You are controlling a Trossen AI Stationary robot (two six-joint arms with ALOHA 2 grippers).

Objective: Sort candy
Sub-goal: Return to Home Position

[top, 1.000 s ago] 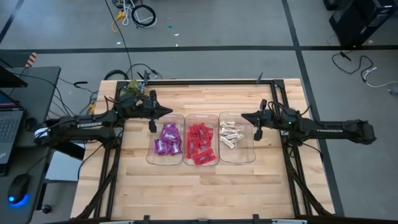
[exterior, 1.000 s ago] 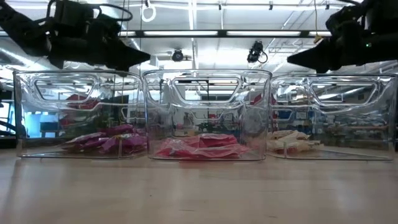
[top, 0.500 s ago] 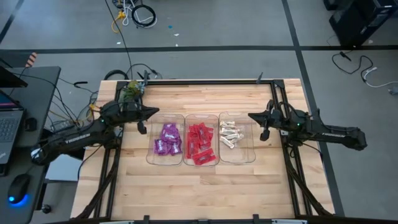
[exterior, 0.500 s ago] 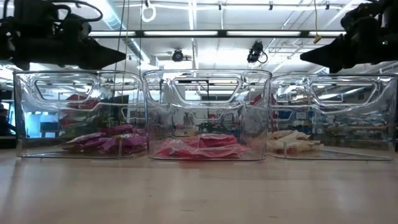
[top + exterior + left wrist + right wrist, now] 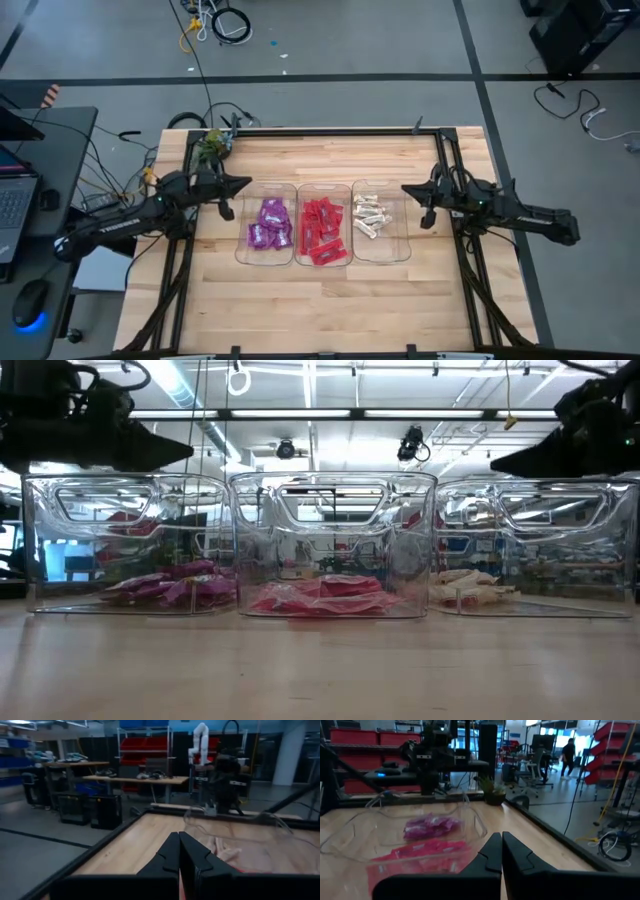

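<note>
Three clear bins stand side by side mid-table. The left bin (image 5: 262, 192) holds purple candy (image 5: 270, 226), the middle bin (image 5: 322, 190) red candy (image 5: 322, 231), and the right bin (image 5: 396, 246) whitish candy (image 5: 370, 215). The candy lies in piles on the bin floors (image 5: 318, 596). My left gripper (image 5: 245, 182) hangs shut and holding nothing above the purple bin's far left corner, pointing level toward the bins (image 5: 179, 852). My right gripper (image 5: 405, 188) hangs shut and holding nothing at the whitish bin's far right corner, pointing level the opposite way (image 5: 501, 851).
Black frame rails (image 5: 330, 131) run around the wooden table. A small potted plant (image 5: 212, 146) stands at the far left corner. Bare wood (image 5: 320, 300) lies between the bins and the near edge. A desk with a laptop (image 5: 20, 190) is off the left side.
My left gripper has drawn back from above the purple bin toward the table's left edge, sinking slightly. My right gripper has drawn back a little toward the right edge. Both stayed shut. The candy and bins have not moved.
</note>
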